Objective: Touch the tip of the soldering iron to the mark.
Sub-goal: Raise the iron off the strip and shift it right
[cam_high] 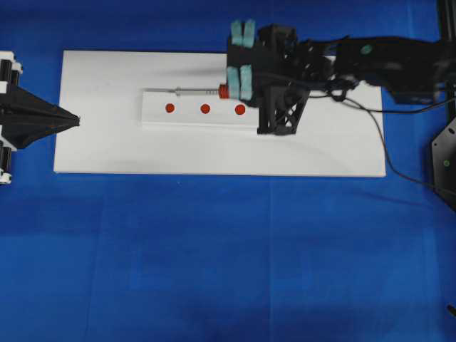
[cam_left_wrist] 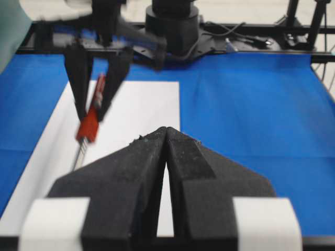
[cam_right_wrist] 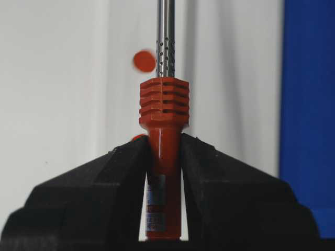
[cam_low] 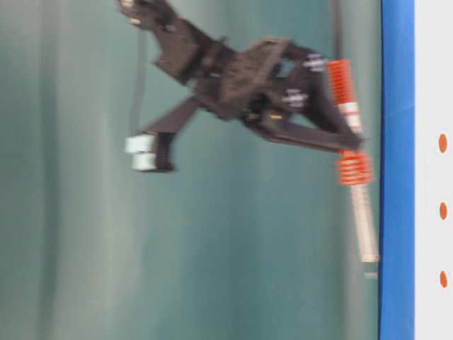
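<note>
My right gripper [cam_high: 239,91] is shut on the orange-red handle of the soldering iron [cam_high: 203,90], just behind its ribbed collar [cam_right_wrist: 164,107]. The silver shaft points left, and the tip [cam_high: 147,89] hangs over the far edge of a white strip [cam_high: 192,119]. Three red marks lie in a row on that strip [cam_high: 169,108], nearer the camera than the shaft. In the right wrist view one mark [cam_right_wrist: 144,60] shows just left of the shaft. My left gripper [cam_high: 77,121] is shut and empty at the board's left edge.
The strip lies on a white board [cam_high: 107,149] on blue cloth [cam_high: 214,256]. The iron's black cord [cam_high: 388,153] trails right across the board. Black frame parts stand at the right edge [cam_high: 443,160].
</note>
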Controlling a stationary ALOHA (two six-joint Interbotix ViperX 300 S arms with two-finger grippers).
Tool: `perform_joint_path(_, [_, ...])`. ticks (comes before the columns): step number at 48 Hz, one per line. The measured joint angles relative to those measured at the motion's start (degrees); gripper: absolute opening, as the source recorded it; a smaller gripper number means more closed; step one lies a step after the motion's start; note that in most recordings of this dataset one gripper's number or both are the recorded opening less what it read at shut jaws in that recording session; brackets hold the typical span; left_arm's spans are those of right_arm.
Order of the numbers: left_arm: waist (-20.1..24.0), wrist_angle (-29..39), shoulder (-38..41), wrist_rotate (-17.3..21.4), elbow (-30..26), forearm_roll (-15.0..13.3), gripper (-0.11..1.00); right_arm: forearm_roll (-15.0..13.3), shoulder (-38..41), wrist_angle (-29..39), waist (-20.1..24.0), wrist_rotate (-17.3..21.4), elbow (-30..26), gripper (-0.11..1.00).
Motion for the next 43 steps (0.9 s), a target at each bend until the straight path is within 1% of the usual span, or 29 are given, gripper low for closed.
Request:
perform_joint_path(11, [0.00,0.00,0.00,-0.18,0.00,0.00,0.00,-0.88,-5.01,2.37,-0.09,0.09,-1.23,0.06])
perform_joint_path(30, [0.00,0.00,0.00,-0.35,0.00,0.00,0.00,-0.97,-5.10,3.25,-0.26,0.18,-1.05,0.06])
perform_joint_path(37, [0.00,-0.09,0.00,-0.35,0.00,-0.09,0.00,-0.97,-6.77,4.13,-0.79,0.09,1.23,0.06])
perform_joint_path(43, [0.00,-0.09,0.00,-0.35,0.00,0.00,0.00,-0.97,-9.49,4.39,-1.05,0.09,4.31,0.06])
